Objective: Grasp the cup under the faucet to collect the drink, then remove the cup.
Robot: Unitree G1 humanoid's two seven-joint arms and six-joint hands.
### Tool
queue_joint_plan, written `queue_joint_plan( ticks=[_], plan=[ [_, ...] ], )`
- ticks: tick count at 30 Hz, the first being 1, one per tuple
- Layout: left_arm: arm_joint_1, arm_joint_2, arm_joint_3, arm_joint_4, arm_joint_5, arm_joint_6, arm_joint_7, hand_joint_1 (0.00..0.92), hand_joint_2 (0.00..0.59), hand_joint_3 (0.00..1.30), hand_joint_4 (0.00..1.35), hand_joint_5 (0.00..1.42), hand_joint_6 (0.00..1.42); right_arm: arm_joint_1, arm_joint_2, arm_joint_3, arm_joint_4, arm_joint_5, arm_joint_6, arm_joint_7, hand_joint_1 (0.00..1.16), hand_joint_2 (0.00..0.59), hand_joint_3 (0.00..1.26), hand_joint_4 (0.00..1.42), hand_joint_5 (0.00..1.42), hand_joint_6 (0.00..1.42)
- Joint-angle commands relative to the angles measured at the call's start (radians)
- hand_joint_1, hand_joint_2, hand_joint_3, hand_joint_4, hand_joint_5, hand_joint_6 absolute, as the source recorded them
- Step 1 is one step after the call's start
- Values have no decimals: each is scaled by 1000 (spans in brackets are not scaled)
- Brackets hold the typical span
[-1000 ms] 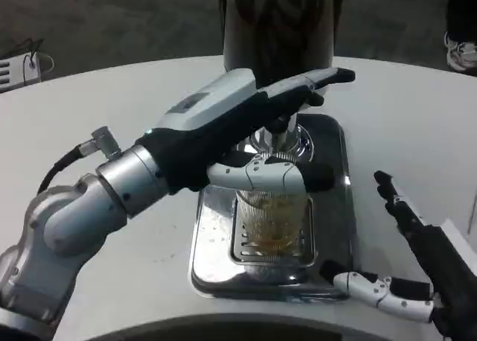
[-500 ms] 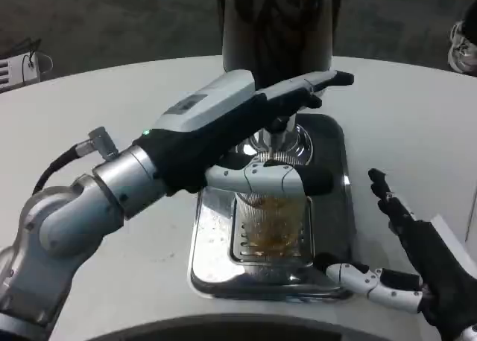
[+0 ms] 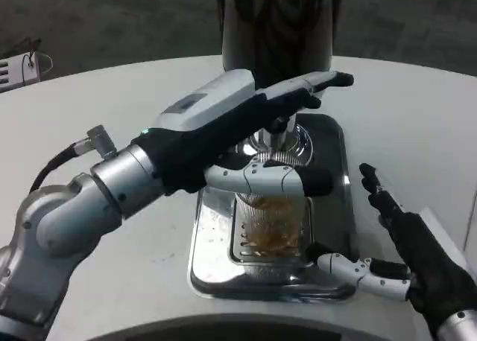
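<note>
A clear ribbed cup (image 3: 272, 225) with amber drink stands on the grate of the steel drip tray (image 3: 332, 177), under the faucet (image 3: 279, 136) of the dark dispenser (image 3: 276, 21). My left hand (image 3: 246, 132) reaches over the tray from the left; its upper fingers lie against the faucet and its thumb crosses just above the cup's rim. Whether it grips the cup I cannot tell. My right hand (image 3: 402, 263) hovers open at the tray's right front corner, one finger close to the cup's base.
The white round table (image 3: 112, 110) spreads around the tray. A wire object (image 3: 22, 65) lies at the far left edge. A white edge (image 3: 440, 225) shows beside my right hand.
My right hand has moved left and forward toward the cup and tray. The left hand has stayed in place. The cup stays in place.
</note>
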Motion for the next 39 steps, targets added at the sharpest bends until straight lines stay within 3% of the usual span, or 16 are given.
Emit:
queue_joint_plan(
  ticks=[1, 23, 39],
  plan=[
    [33, 15, -12, -19, 2, 3, -34, 0, 25, 111, 63, 167, 196, -21, 1, 7, 20, 8, -7, -14, 793, 219, 0, 0, 0, 0],
    [58, 36, 13, -76, -10, 33, -33, 0, 29, 111, 63, 162, 196, -94, 15, 40, 97, 27, -22, -39, 784, 224, 0, 0, 0, 0],
    [125, -5, 108, -110, -46, 7, 52, 0, 47, 111, 63, 162, 218, -99, 7, 31, 110, 54, -32, -42, 784, 224, 0, 0, 0, 0]
  ],
)
